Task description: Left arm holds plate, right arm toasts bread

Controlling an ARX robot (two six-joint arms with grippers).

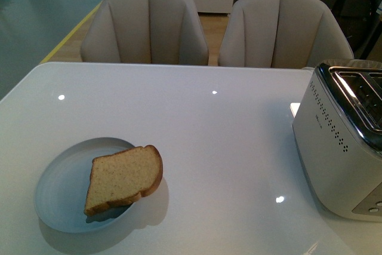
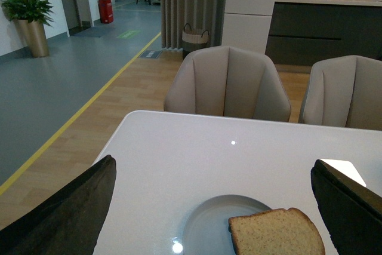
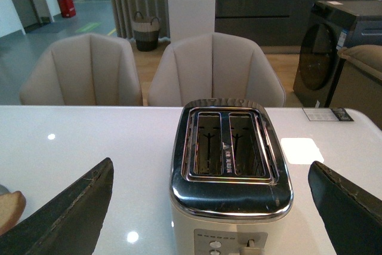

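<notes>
Two black fingers (image 2: 59, 219) of the left gripper (image 2: 212, 165) fill the near corners of the left wrist view. They are spread wide apart and hold nothing. Just ahead of this gripper and below it, within the span of its fingers, a round pale blue-grey plate (image 2: 206, 231) sits on a glossy white table (image 1: 197, 117). The gripper does not touch the plate.

One slice of light brown bread (image 1: 124, 177) with a darker crust lies on the plate. The front view shows it on the side of the plate nearer the toaster (image 1: 340, 147). Its rounded top hangs out over the rim, and its flat bottom edge rests inside the plate. Neither arm shows in the front view.

The right gripper (image 3: 210, 165) is also spread wide and empty, with a dark finger (image 3: 59, 219) in each near corner of its own view. The white and chrome toaster stands straight ahead of it, centred between the fingers and not touched by them. Both slots (image 3: 209, 144) face up and are empty, and small buttons and a lever sit on the end facing the gripper. A corner of the bread shows at the edge of this view, well off to the left arm's side.

Beyond both grippers, two beige padded chairs (image 1: 146, 28) stand at the far edge of the table.
</notes>
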